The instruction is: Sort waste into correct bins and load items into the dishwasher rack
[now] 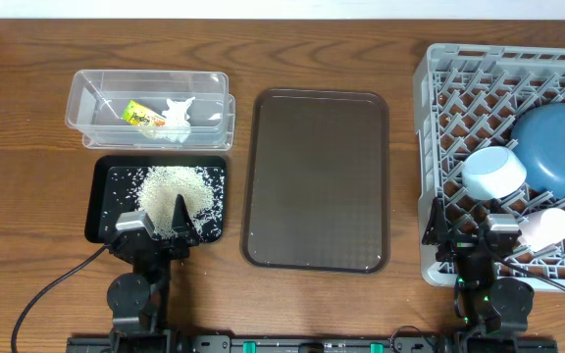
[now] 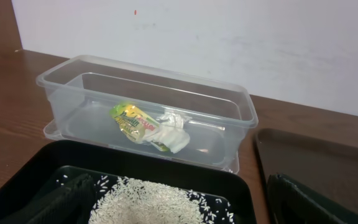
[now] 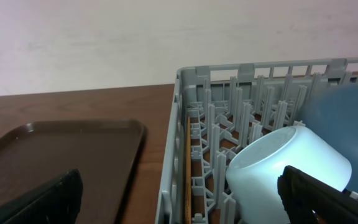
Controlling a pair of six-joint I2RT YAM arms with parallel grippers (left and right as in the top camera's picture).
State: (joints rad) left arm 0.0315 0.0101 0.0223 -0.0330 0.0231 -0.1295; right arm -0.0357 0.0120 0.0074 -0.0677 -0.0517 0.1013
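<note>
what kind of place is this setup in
Probably a lab bench staged as a dish-clearing station, not a real kitchen: a wooden table against a plain white wall, a grey dishwasher rack on it, plus a clear tub and black tray for waste.

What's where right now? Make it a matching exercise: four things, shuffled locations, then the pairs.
Things:
1. rice heap
2. snack wrapper
3. dark-blue plate
4. brown serving tray

Places:
A. in the clear tub
B. in the dishwasher rack
C. on the table, between black tray and rack
D. in the black tray

Pairs: 1-D, 2-A, 3-B, 4-C
</note>
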